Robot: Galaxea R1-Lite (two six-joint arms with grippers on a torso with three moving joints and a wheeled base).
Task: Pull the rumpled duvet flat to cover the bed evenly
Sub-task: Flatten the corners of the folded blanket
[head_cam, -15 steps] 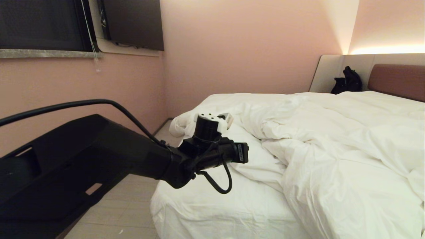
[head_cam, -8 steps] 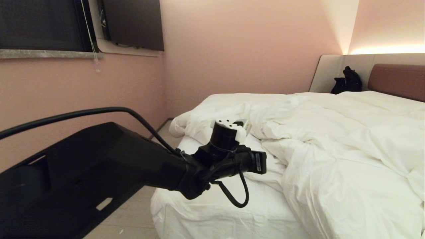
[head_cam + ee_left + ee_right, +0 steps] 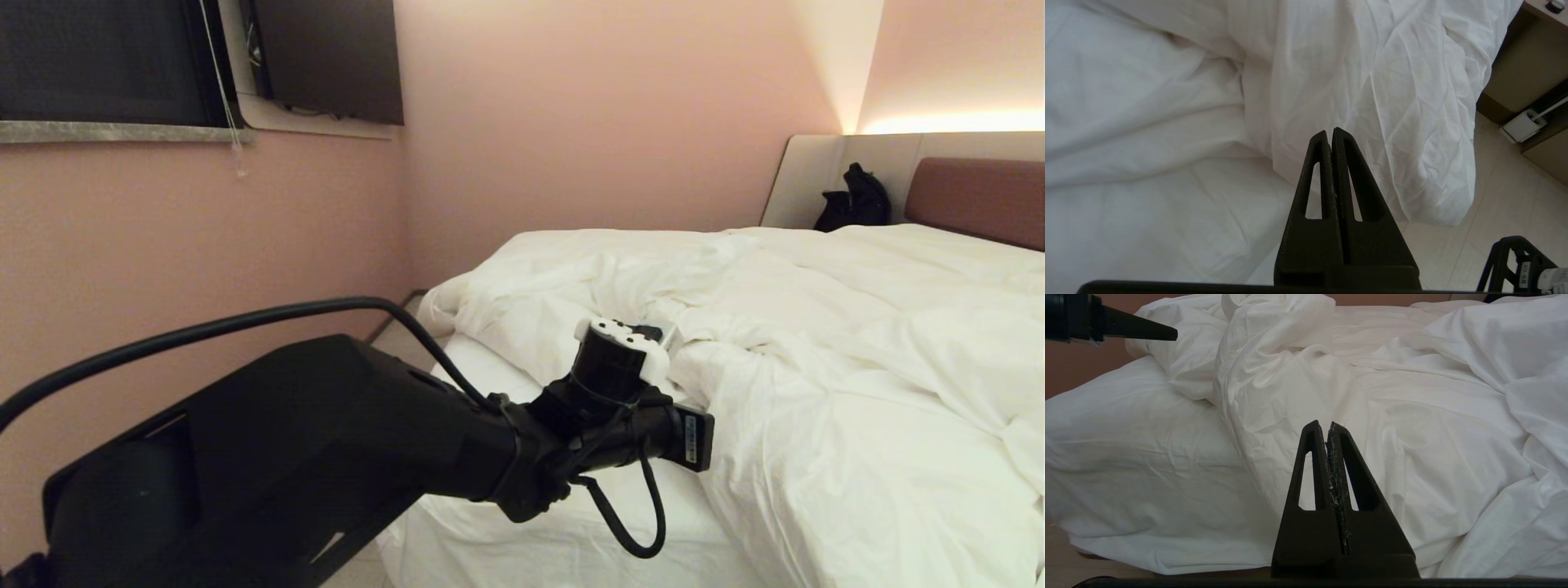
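A: Where does the large puffy white cotton duvet (image 3: 824,359) lie?

B: Bunched over the wide low bed (image 3: 522,523) with its white-sheeted mattress; in the head view it fills the ground from three o'clock round to five o'clock, and a rumpled fold runs out toward nine o'clock at the far corner; the thin white fitted sheet (image 3: 490,539) lies bare at the near corner, about six o'clock.

A: And the left end effector?

B: The left end effector (image 3: 1329,132) is pressed shut, its two black tapered fingers (image 3: 1314,171) meeting at the tips with nothing between them; it hangs above the edge of the duvet's draped fold, though I cannot tell whether it touches the cloth; the black left arm (image 3: 326,441) reaches in from seven o'clock toward the middle of the head view.

A: The right end effector?

B: The right end effector (image 3: 1327,426) is likewise closed on nothing; it points at the creased duvet from the near long side of the bed; in its own view the left one's black tip shows at about ten o'clock.

A: Anything else about?

B: A brownish-red padded headboard (image 3: 976,200) at two o'clock; a black bag (image 3: 853,200) beside it against the pale grey-beige side panel (image 3: 808,180); pink walls (image 3: 596,122); a dark wall-mounted screen (image 3: 326,57) at eleven o'clock; pale floor tiles (image 3: 1506,204) beside the bed.
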